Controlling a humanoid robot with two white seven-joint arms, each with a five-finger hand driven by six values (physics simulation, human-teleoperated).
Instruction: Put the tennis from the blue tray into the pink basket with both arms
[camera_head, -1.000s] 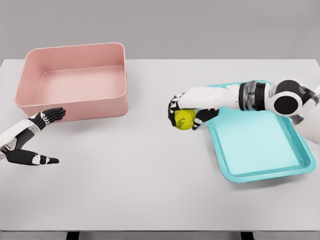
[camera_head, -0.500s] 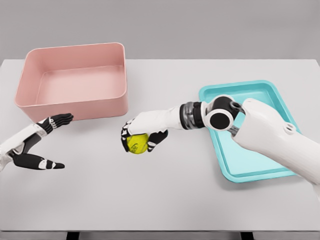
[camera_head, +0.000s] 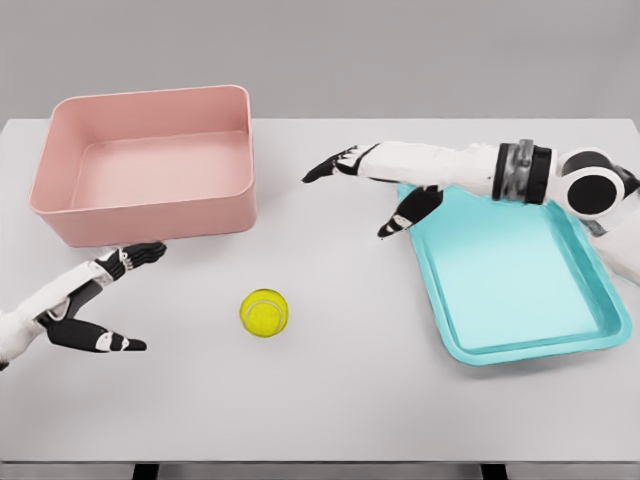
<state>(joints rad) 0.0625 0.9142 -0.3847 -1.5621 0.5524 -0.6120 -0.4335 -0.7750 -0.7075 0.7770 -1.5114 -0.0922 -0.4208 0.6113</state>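
The tennis ball (camera_head: 264, 312) lay free near the table's (camera_head: 330, 400) middle; no writing was readable on it. The left hand (camera_head: 100, 305) and the right hand (camera_head: 375, 185) were both spread, holding nothing.

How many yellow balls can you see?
1. The tennis ball sits on the white table, in front of the pink basket and left of the blue tray. No hand touches it. The basket and tray look empty.

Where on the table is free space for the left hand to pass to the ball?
Bare table lies between the left hand and the tennis ball, and along the whole front edge. The pink basket borders it at the back. Between ball and blue tray is free too; the right hand hovers behind.
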